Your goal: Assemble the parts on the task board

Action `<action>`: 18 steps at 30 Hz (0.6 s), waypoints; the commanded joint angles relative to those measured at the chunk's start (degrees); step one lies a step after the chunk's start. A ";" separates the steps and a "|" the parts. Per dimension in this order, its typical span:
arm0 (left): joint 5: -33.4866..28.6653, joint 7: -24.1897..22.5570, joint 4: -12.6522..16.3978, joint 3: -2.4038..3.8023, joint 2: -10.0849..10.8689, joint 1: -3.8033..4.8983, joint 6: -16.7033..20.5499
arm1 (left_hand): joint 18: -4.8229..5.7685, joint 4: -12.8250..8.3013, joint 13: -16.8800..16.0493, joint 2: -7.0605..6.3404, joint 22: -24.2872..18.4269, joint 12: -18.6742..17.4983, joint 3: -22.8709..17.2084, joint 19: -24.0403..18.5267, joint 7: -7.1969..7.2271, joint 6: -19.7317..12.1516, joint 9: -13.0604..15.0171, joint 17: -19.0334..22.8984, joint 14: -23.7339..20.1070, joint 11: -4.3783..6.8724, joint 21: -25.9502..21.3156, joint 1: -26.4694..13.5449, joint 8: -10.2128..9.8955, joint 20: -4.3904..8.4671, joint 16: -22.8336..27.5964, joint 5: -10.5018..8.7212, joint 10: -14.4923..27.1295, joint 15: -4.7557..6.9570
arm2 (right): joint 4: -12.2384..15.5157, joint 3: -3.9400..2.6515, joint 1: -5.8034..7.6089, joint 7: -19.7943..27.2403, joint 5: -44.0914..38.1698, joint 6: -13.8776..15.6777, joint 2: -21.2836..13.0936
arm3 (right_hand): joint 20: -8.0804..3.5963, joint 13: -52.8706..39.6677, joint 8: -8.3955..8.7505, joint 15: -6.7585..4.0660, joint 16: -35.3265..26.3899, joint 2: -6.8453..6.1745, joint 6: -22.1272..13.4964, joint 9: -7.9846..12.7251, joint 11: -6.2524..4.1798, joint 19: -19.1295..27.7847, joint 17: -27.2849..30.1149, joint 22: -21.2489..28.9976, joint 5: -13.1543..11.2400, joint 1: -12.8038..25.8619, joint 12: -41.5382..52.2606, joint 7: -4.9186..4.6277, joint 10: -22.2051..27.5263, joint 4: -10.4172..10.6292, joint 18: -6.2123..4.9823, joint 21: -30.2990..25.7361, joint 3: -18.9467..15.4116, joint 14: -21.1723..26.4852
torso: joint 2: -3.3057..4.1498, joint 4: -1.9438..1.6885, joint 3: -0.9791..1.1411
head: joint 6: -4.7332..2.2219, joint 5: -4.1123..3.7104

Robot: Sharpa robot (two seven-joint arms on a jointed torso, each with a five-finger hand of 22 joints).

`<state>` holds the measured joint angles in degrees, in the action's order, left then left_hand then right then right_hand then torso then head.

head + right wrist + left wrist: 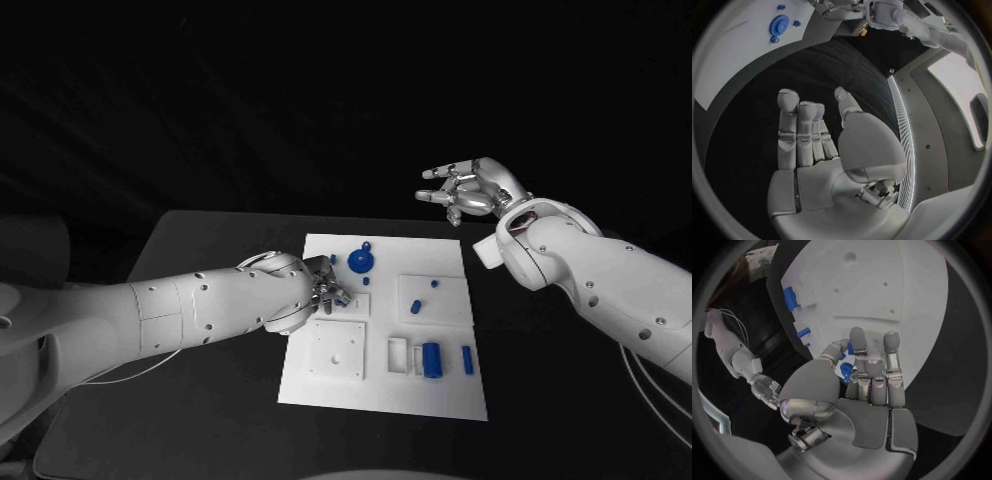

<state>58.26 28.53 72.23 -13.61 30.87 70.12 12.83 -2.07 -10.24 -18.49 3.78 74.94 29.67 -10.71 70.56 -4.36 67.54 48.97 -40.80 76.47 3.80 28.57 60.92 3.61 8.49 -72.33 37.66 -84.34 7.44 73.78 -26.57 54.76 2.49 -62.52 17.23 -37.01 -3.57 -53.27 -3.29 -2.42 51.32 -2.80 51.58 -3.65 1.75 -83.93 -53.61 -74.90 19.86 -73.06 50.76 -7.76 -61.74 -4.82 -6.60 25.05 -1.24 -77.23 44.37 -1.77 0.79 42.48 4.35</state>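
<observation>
White and flat, the task board (387, 380) lies in the middle of the black table (188, 400), its blue parts spread over it. A round blue part (361, 262) lies near the far edge, two long ones (431, 357) lie near the front right, and a small one (415, 306) stands on a raised block. I judge the assembly to be partly done, with several recesses unfilled. The left hand (323, 288) is low over the board's left side; in its wrist view a small blue part (846, 371) shows among its fingertips (858, 340), though I cannot tell whether it is gripped. The right hand (469, 192) hovers beyond the board, fingers apart, holding nothing.
</observation>
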 commanded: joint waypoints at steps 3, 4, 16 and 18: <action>0.23 0.25 0.23 -0.01 -0.16 -0.13 -0.33 | 1.02 -1.94 0.00 0.61 0.77 0.34 -1.65 0.40 6.16 7.03 8.05 0.10 0.37 0.70 -0.23 0.01 0.19 -0.15 -0.29 0.20 -2.48 0.08 | -0.10 -0.03 0.00 -0.33 -0.57 -1.09 0.11 | 0.08 0.13 -0.22 0.00 -0.19 -0.09 0.01 -0.03 -0.08 -1.50 0.06 -2.59 0.33 0.35 -0.13 -0.01 0.36 -0.13 -0.65 -0.39 0.41 0.51 | 0.03 -0.02 0.03 | -0.03 0.15; 0.23 0.27 0.24 -0.01 -0.17 -0.13 -0.37 | 1.02 -1.94 0.00 0.61 0.77 0.34 -1.65 0.40 6.16 7.03 8.05 0.10 0.37 0.70 -0.23 0.01 0.19 -0.15 -0.29 0.20 -2.48 0.08 | -0.13 -0.03 0.00 -0.36 -0.59 -1.10 0.12 | 0.08 0.13 -0.22 0.00 -0.19 -0.09 0.01 -0.03 -0.08 -1.50 0.06 -2.59 0.33 0.35 -0.13 -0.01 0.36 -0.13 -0.65 -0.39 0.41 0.51 | 0.04 -0.04 0.01 | -0.03 0.12; 0.20 0.62 0.25 -0.01 -0.13 -0.17 -1.41 | 1.04 -2.06 -0.01 0.60 0.87 0.37 -1.72 0.56 6.15 7.05 8.08 0.11 0.46 0.70 -0.41 0.06 0.21 -0.12 -0.29 0.17 -2.49 0.10 | -0.31 -0.03 0.00 -0.56 -0.70 -1.24 0.18 | 0.08 0.23 -0.23 -0.01 -0.21 -0.07 0.04 -0.03 -0.08 -1.57 0.11 -2.59 0.49 0.40 -0.09 -0.01 0.37 -0.18 -0.64 -0.57 0.41 0.50 | 0.02 -0.02 0.01 | 0.12 0.10; 0.20 0.70 0.25 -0.01 -0.12 -0.17 -1.59 | 1.07 -2.10 -0.02 0.63 0.92 0.40 -1.75 0.63 6.15 7.05 8.08 0.09 0.49 0.70 -0.54 0.09 0.21 -0.11 -0.31 0.19 -2.48 0.09 | -0.33 -0.03 0.00 -0.61 -0.77 -1.20 0.18 | 0.08 0.28 -0.23 -0.01 -0.21 -0.05 0.06 -0.04 -0.09 -1.61 0.13 -2.60 0.60 0.44 -0.07 0.01 0.38 -0.22 -0.64 -0.70 0.39 0.50 | 0.02 -0.01 0.00 | 0.12 0.15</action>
<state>58.29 28.80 72.37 -13.58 30.84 70.04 12.55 -2.09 -10.31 -18.49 3.78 74.93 29.88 -10.63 70.76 -4.36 67.54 48.98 -40.75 76.61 3.67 28.36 60.92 3.62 8.29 -72.33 37.65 -84.47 7.37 73.43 -26.58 54.76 1.89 -62.69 16.85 -36.88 -3.57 -53.04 -3.29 -2.43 51.34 -2.80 51.59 -3.65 1.75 -83.94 -53.55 -74.90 20.19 -73.07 50.76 -7.74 -61.74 -4.99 -6.56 24.62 -1.07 -77.24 44.39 -1.78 0.81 42.56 4.47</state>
